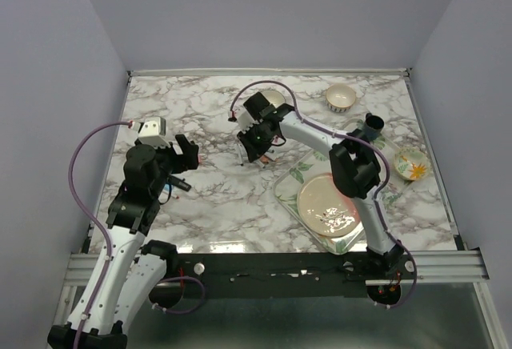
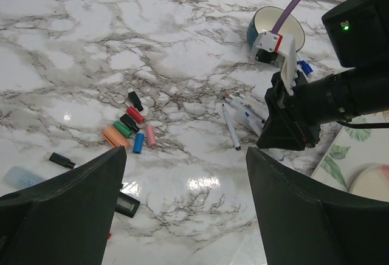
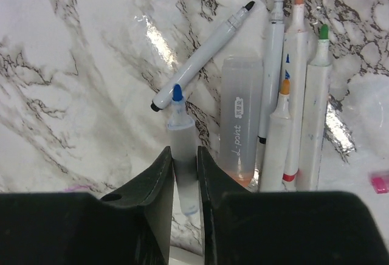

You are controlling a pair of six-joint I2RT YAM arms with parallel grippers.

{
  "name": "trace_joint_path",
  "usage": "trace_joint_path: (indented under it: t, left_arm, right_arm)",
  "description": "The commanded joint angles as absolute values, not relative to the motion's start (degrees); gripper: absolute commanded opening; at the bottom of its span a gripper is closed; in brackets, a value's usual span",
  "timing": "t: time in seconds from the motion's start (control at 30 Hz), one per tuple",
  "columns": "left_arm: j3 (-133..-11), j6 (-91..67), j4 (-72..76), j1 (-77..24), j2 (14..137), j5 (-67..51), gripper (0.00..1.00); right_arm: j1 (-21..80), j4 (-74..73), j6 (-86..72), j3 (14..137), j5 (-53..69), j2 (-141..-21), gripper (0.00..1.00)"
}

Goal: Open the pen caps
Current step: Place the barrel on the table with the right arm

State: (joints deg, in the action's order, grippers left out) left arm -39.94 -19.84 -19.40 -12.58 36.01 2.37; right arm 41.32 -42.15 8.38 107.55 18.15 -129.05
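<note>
Several loose pen caps lie in a cluster on the marble in the left wrist view: red, green, orange, blue, pink and black. My left gripper is open and empty, above bare marble near them; it also shows in the top view. My right gripper is opening around a white pen whose blue tip is bare. Several uncapped white pens and a clear tube lie beside it. The right gripper also shows in the top view.
A floral tray with a cream plate lies at the right front. A small bowl, a dark cup and a flowered bowl stand at the back right. A bowl stands upright behind the pens.
</note>
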Motion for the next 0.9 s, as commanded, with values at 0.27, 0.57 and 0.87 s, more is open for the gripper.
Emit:
trace_joint_path:
  t: [0.27, 0.57, 0.87]
  left_arm:
    - [-39.37, -18.63, -18.37, -11.25, 34.01, 0.62, 0.88]
    - [-39.29, -18.46, -18.02, -10.99, 34.10, 0.09, 0.88]
    - [-39.02, -18.37, -17.75, -10.81, 34.72, -2.54, 0.88]
  right_arm:
    - [44.65, -44.38, 9.05, 109.69, 8.26, -132.19, 0.31]
    - [44.74, -44.38, 10.98, 108.02, 9.66, -124.73, 0.32]
    - [44.65, -44.12, 14.06, 103.98, 13.54, -117.69, 0.32]
